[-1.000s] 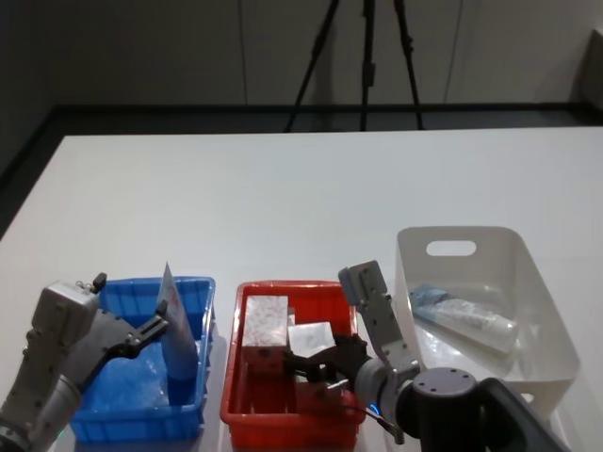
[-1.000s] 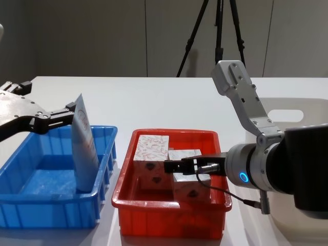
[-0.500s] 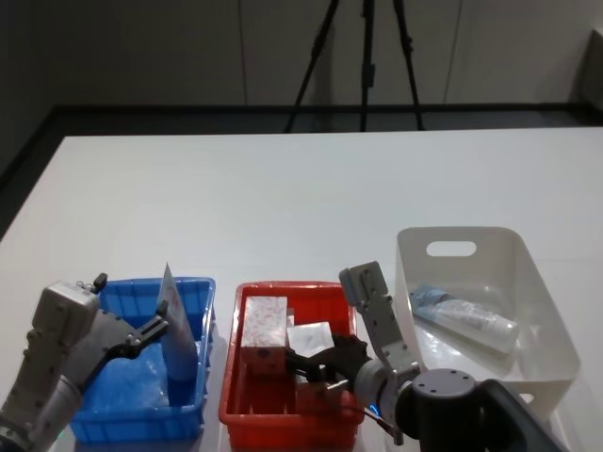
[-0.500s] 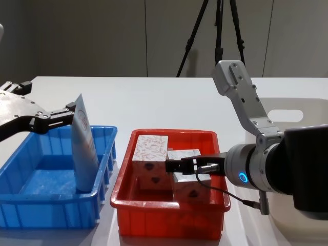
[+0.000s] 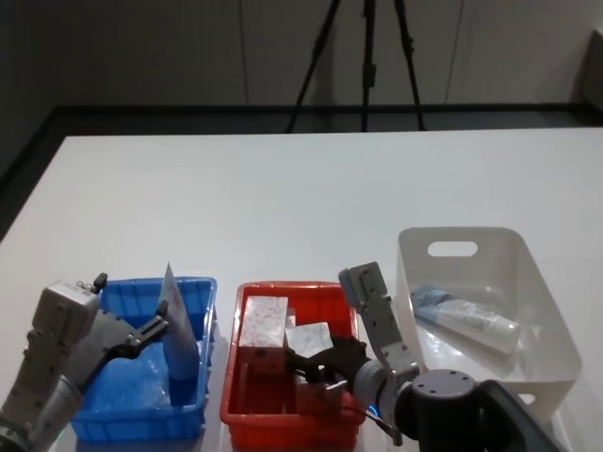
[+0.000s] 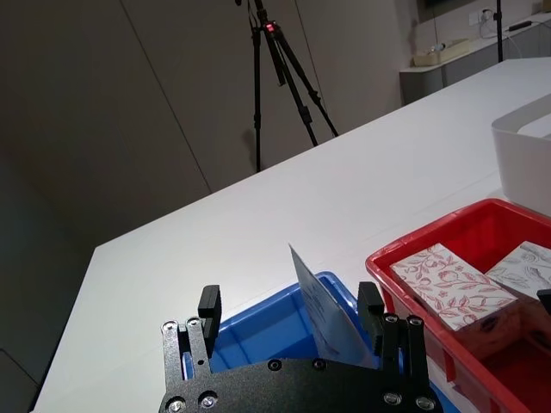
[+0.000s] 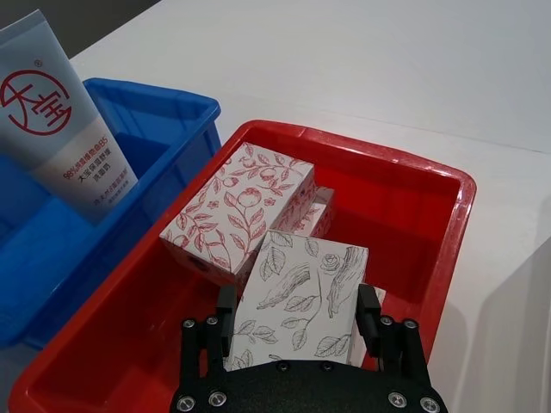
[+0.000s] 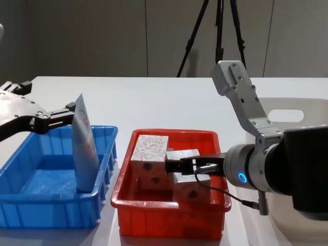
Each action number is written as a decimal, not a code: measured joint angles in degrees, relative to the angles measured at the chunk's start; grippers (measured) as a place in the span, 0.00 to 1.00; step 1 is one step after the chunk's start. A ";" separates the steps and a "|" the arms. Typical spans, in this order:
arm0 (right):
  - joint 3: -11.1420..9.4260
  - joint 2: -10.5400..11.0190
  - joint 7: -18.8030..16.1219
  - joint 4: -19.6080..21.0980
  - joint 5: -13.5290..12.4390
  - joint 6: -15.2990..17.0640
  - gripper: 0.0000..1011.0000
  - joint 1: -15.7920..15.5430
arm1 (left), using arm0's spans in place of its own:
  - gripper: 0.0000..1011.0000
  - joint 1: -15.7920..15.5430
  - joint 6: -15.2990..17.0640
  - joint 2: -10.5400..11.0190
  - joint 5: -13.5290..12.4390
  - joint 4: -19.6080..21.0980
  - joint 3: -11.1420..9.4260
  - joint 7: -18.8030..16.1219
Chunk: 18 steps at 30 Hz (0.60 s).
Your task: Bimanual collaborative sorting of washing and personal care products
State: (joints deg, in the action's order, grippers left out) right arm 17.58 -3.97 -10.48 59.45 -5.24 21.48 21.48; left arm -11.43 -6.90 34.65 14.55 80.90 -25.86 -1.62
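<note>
In the red tray (image 8: 169,225): right gripper (image 7: 297,303) clamps 1 box (image 7: 301,275). Likely the placing step; you next release and lift clear. Far left: left gripper (image 6: 290,301), spread, beside 1 tube (image 6: 323,314) in blue tray (image 8: 51,215).

Can't see foot of standing tube (image 8: 84,146) in chest view: behind blue tray (image 8: 51,212) wall. Mostly buried under red-print box (image 7: 237,211) & grey-leaf box (image 7: 297,301): 3rd box (image 7: 317,213). Too small to read: print on lying tube (image 5: 466,320) in tub (image 5: 542,320). Cut off at chest view's left edge: left arm (image 8: 18,115).
</note>
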 joint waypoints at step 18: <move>-0.35 0.67 0.72 3.45 -0.32 -0.37 0.83 -2.80 | 0.99 0.00 0.00 0.00 0.00 0.00 0.00 0.00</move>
State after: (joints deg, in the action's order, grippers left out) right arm 17.23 -3.31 -9.75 62.90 -5.55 21.11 18.69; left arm -11.43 -6.90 34.65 14.55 80.90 -25.86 -1.62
